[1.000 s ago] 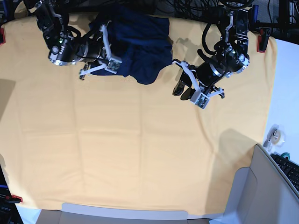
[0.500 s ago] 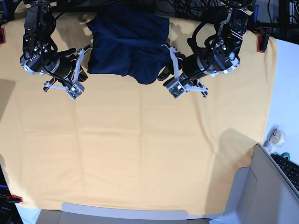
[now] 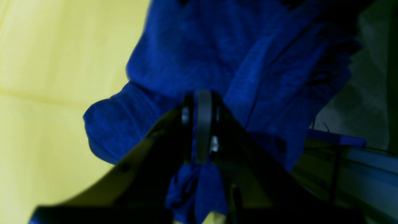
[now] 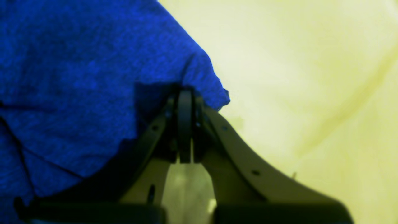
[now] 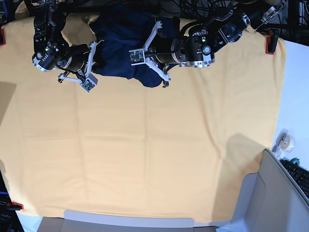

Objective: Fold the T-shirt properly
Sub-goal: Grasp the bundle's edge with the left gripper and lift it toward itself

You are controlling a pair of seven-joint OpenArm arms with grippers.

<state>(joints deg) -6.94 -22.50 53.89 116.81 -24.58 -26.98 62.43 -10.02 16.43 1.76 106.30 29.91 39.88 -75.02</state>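
The dark navy T-shirt (image 5: pixel 126 41) lies bunched at the far middle of the yellow-orange table cloth (image 5: pixel 145 154). My left gripper (image 5: pixel 145 50) reaches over the shirt's right half. In the left wrist view this gripper (image 3: pixel 203 93) is shut, and folds of the shirt (image 3: pixel 202 46) gather at its tips. My right gripper (image 5: pixel 95 65) is at the shirt's left edge. In the right wrist view it (image 4: pixel 185 91) is shut at a corner of the fabric (image 4: pixel 77 62), with yellow cloth showing below the fingers.
A grey bin (image 5: pixel 270 198) stands at the front right corner. A tape roll (image 5: pixel 282 140) and a keyboard (image 5: pixel 299 175) lie off the cloth on the right. Red clamps (image 5: pixel 270 44) hold the cloth's far corners. Cables run along the back edge.
My left gripper has swung left from beside the shirt to over it. My right gripper has moved slightly right, back to the shirt's left edge.
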